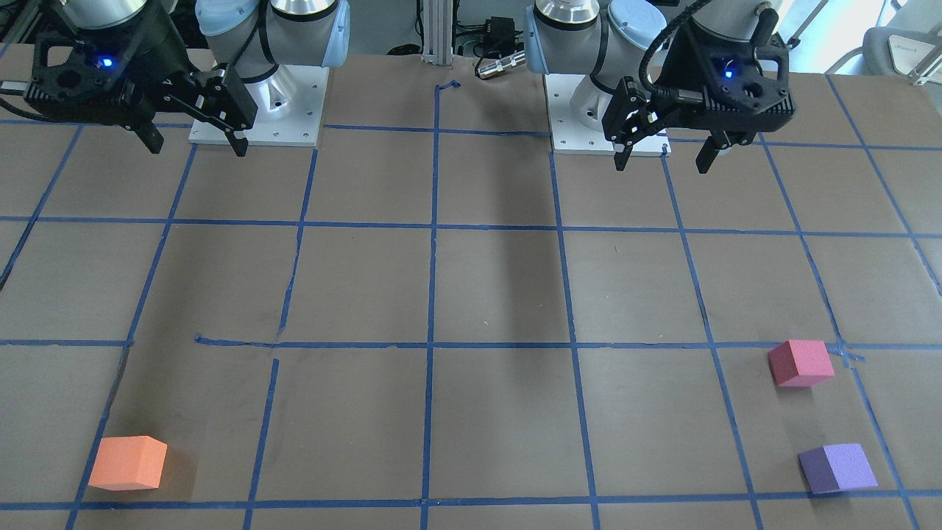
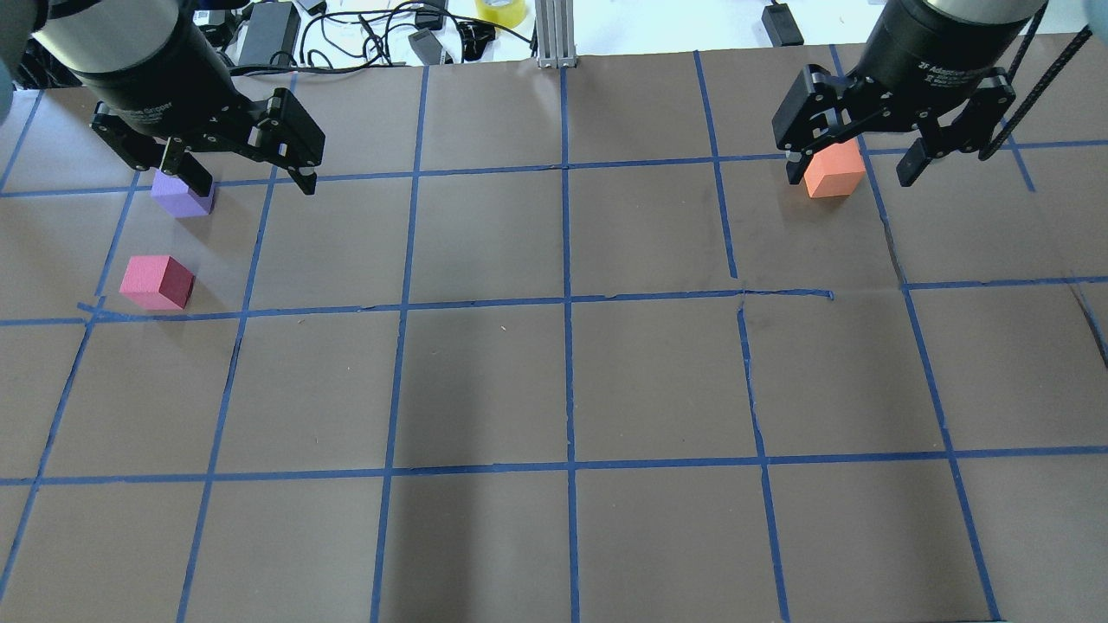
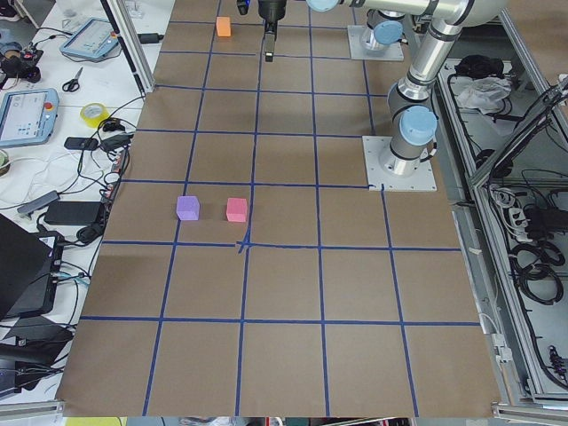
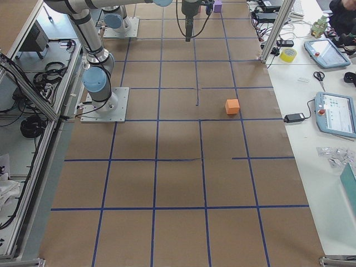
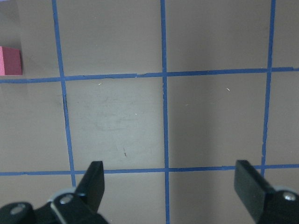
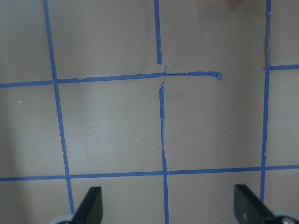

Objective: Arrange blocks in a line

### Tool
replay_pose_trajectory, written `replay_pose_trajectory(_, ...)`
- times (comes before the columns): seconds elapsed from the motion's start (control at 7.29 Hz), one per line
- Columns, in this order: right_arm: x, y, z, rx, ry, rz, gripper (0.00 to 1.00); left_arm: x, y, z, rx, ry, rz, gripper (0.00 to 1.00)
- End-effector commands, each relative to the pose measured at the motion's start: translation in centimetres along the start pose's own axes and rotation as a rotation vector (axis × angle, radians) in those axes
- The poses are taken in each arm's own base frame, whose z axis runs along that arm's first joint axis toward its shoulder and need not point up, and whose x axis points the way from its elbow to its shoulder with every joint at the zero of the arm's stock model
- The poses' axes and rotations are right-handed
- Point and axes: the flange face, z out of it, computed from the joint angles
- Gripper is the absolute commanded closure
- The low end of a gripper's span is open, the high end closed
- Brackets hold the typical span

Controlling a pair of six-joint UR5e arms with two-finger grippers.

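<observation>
– How do the three lie?
– The pink-red block (image 1: 801, 363) and the purple block (image 1: 837, 468) rest flat, near each other but not touching, on the robot's left. The orange block (image 1: 127, 462) sits alone, well apart, on its right.

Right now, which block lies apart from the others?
The orange block, alone on the robot's right; the pink-red block and purple block are neighbours on its left.

Broad tabletop (image 1: 500, 412) is left open between the orange block (image 1: 129, 462) and the pink-red block (image 1: 801, 362), set near the purple block (image 1: 837, 467).
</observation>
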Motion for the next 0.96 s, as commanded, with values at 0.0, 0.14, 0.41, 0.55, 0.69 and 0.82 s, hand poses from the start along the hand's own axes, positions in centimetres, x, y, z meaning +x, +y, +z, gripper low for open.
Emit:
replay_pose_trajectory(0.0, 0.00, 0.02, 0.00, -0.001, 0.000, 0.001, 0.00, 0.05, -0.28, 0.09, 0.012, -0.001, -0.001, 0.00)
replay_pose_trajectory(0.14, 0.00, -0.08, 0.02, 0.002, 0.000, -0.001, 0.00, 0.10, -0.30, 0.08, 0.014, 0.004, -0.004, 0.00)
replay_pose_trajectory(0.41, -0.01, -0.11, -0.01, 0.005, -0.002, -0.003, 0.00, 0.19, -0.46, 0.15, 0.018, 0.005, -0.003, 0.00)
replay_pose_trajectory(0.55, -0.02, -0.16, -0.05, 0.010, -0.002, -0.010, 0.00, 0.19, -0.52, 0.23, 0.017, 0.006, -0.003, 0.00)
replay_pose_trajectory(0.69, -0.02, -0.16, -0.05, 0.010, -0.002, -0.014, 0.00, 0.20, -0.62, 0.38, 0.014, 0.007, -0.004, 0.00)
replay_pose_trajectory(0.82, -0.01, -0.22, 0.02, 0.008, -0.002, -0.014, 0.00, 0.28, -0.64, 0.53, 0.011, 0.007, -0.003, 0.00)
